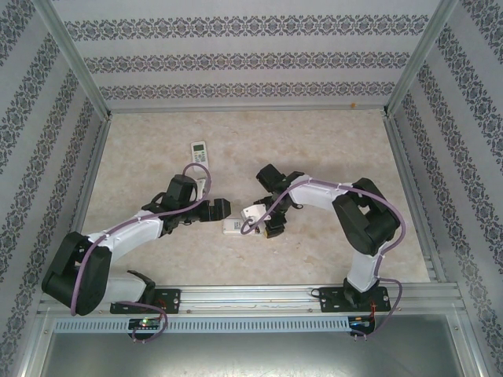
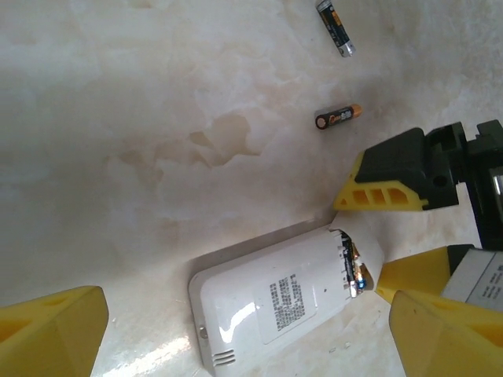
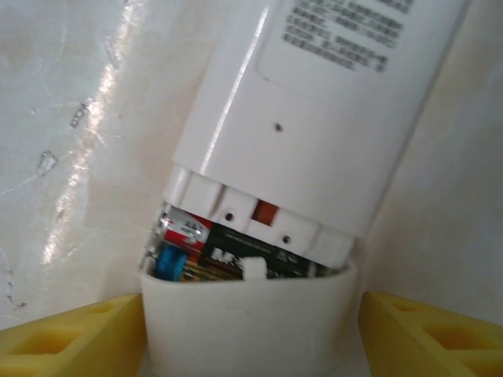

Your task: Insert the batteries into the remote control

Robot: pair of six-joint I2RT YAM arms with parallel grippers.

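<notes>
A white remote (image 2: 267,310) lies back-up on the table between the two grippers, also seen as the remote (image 1: 233,226) from above. Its battery cover (image 3: 247,322) sits partly slid off the end. In the gap, batteries (image 3: 236,253) with dark and red labels fill the compartment. My right gripper (image 3: 250,342) is closing around the cover, its yellow fingers (image 2: 381,192) flanking that end. My left gripper (image 2: 247,338) is wide open above the table near the remote's other end, not touching it. Two loose batteries lie beyond: one battery (image 2: 339,118) copper-tipped, another battery (image 2: 335,27) farther off.
A second white remote (image 1: 199,151) lies face-up farther back on the left. The beige table (image 1: 338,149) is walled by patterned panels on three sides. A metal rail (image 1: 259,297) runs along the near edge by the arm bases.
</notes>
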